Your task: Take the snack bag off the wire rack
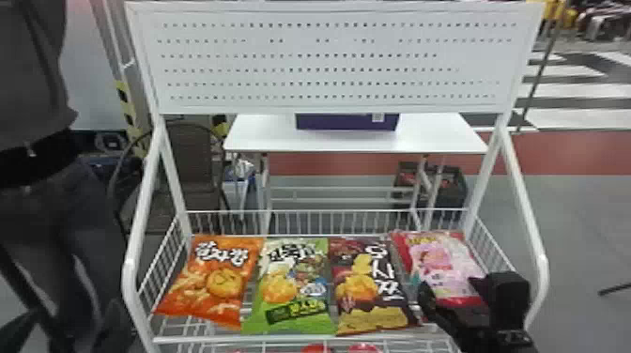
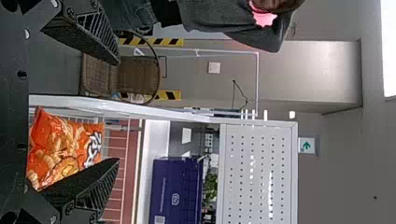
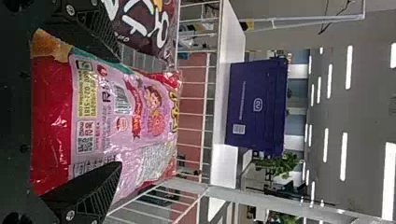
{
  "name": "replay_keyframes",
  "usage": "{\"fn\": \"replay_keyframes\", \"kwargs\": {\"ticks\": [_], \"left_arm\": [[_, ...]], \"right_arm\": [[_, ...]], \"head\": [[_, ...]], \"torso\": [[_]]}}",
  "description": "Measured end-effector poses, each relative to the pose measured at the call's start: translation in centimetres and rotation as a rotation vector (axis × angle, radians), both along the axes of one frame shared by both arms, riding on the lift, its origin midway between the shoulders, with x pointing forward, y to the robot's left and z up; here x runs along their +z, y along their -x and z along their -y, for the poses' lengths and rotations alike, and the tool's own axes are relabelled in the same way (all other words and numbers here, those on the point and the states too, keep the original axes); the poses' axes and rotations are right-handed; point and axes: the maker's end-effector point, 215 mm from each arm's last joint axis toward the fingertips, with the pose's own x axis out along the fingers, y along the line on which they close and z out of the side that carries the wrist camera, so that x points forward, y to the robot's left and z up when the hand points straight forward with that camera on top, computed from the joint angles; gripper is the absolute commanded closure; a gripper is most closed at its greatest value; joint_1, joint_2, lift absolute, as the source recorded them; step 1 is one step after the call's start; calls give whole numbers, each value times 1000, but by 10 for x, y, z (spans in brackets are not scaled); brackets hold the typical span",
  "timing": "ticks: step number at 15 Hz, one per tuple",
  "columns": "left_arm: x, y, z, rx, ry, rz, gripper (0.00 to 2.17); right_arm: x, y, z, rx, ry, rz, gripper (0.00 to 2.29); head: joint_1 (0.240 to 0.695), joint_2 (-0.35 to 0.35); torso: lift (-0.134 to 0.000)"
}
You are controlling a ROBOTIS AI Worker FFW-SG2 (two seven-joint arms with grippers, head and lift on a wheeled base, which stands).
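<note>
Rack (image 1: 328, 108) of white wire spans the middle of the head view. The pink snack bag (image 1: 434, 256) lies in its basket, lower right; at the bag's near end the right hand (image 1: 447, 285) has its fingers spread wide

The head camera is looking down on the rack (image 1: 202, 339); nearer wrist cameras are facing forward, all sharing the purple box (image 1: 345, 123)

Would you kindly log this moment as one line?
right gripper: open at pink bag | left gripper: open | pink bag: on wire rack
</note>
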Motion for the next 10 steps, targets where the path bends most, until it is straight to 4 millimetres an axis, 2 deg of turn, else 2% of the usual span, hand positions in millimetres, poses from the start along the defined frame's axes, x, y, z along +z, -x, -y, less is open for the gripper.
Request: {"fn": "replay_keyframes", "kwargs": {"ticks": [2, 3, 5, 6, 10], "left_arm": [[-1, 0, 0, 0, 0, -2, 164], [-1, 0, 0, 0, 0, -2, 164], [-1, 0, -1, 1, 1, -2, 164], [-1, 0, -1, 1, 0, -2, 164], [-1, 0, -2, 3, 1, -1, 164]], "right_arm": [[-9, 3, 4, -8, 2, -32, 407], [-14, 4, 6, -11, 1, -50, 697], [-18, 6, 9, -18, -5, -71, 1949], [-18, 8, 11, -23, -17, -80, 2135], [6, 12, 9, -22, -58, -46, 2135]], "head": [[499, 0], [499, 0], [499, 0], [499, 0], [499, 0]], "torso": [[0], [0], [0], [0], [0]]}}
